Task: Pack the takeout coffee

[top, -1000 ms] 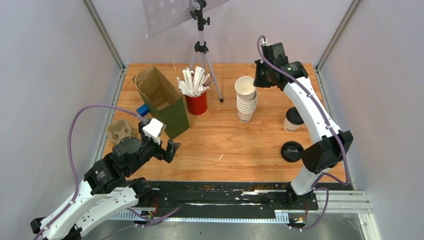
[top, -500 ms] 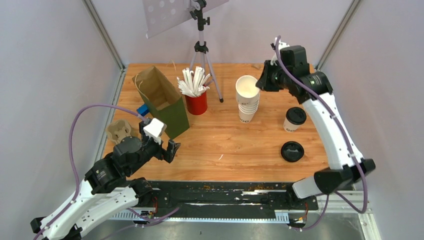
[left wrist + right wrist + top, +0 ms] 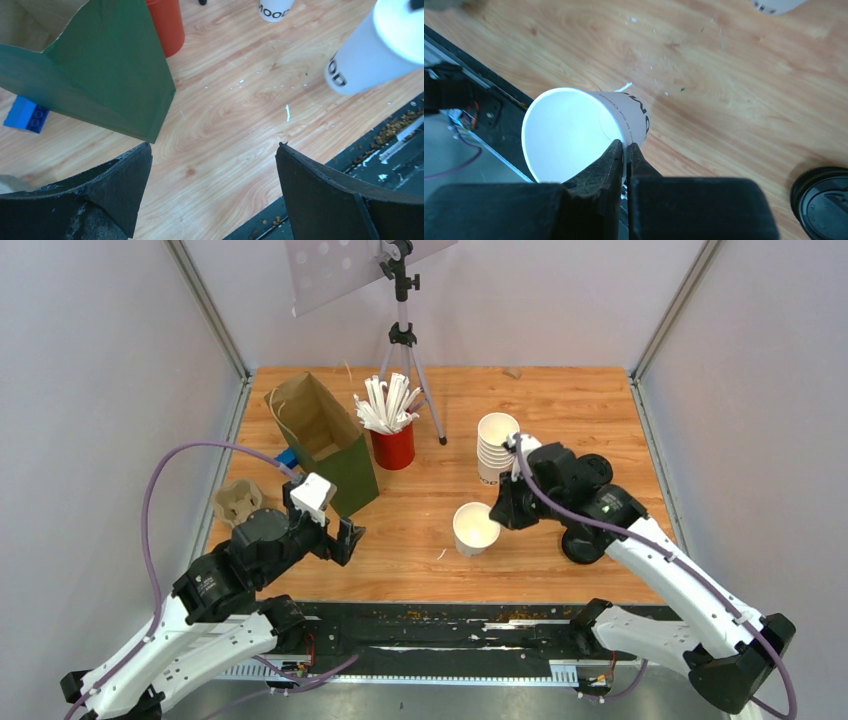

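Wooden table [image 3: 400,570] boxed in by grey walls on the left, right and far sides, with a black rail [image 3: 440,625] along the near edge. Most open room in the near middle, between the green paper bag [image 3: 335,455] on the left and the black lid [image 3: 583,543] on the right. Far side crowded by the red cup of straws [image 3: 393,447], a tripod [image 3: 403,335] and the stack of white cups [image 3: 494,445]. Left side taken up by a cardboard cup carrier [image 3: 240,502] and a blue block [image 3: 287,458] beside the bag. Left gripper [image 3: 212,150] raised by the bag's near corner, fingers [image 3: 320,195] wide apart, holding nothing. Right gripper [image 3: 625,146] pinched tight on the rim of the white paper cup [image 3: 476,528], one finger inside and one outside. Cup in that near-middle gap, just nearer than the stack: small, tapered, plain white inside, black lettering on the wall, lidless, tilted with the mouth upward. Held clear of the wood. Lid flat on the table to the right of the cup, apart from it, partly hidden by the right arm. Against a second ago: right arm down from the far side by the stack to the near middle, now carrying the cup. Left arm as before. Lidded cup on the right, in plain sight then, now behind the right arm.
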{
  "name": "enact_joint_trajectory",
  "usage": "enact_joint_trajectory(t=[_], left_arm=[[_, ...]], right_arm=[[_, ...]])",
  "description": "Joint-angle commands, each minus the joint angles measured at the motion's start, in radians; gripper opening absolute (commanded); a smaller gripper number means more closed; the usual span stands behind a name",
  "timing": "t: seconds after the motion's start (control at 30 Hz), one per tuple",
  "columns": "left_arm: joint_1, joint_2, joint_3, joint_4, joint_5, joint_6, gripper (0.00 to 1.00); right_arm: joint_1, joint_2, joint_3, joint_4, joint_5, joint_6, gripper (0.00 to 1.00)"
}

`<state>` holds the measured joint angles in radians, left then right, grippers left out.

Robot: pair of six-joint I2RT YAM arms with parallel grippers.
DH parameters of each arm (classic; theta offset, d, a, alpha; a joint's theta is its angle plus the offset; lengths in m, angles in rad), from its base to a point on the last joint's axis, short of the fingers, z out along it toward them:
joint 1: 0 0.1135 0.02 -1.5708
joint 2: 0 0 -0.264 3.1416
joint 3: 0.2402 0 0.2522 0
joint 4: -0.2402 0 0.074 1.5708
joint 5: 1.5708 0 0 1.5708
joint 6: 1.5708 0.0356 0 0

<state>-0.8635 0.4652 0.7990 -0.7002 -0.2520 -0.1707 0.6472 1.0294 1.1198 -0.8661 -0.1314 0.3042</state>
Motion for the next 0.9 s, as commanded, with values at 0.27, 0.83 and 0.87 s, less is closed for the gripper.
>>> enact_joint_trajectory(t=[0.27,0.83,0.87], left_arm=[[-0.003,0.027,-0.057,0.107,0.056,-0.098,1.00],[-0.003,0.033,-0.055,0.085,0.084,-0.082,1.00],[-0.003,0.027,-0.054,0.084,0.083,-0.082,1.00]], right_arm=[[0.195,-0.057,-0.331,0.383,0.186,0.108,0.04],[0.220,-0.135,-0.327,0.193,0.342,0.207,0.31],[0.220,-0.142,-0.309,0.131,0.371,0.246,0.33]])
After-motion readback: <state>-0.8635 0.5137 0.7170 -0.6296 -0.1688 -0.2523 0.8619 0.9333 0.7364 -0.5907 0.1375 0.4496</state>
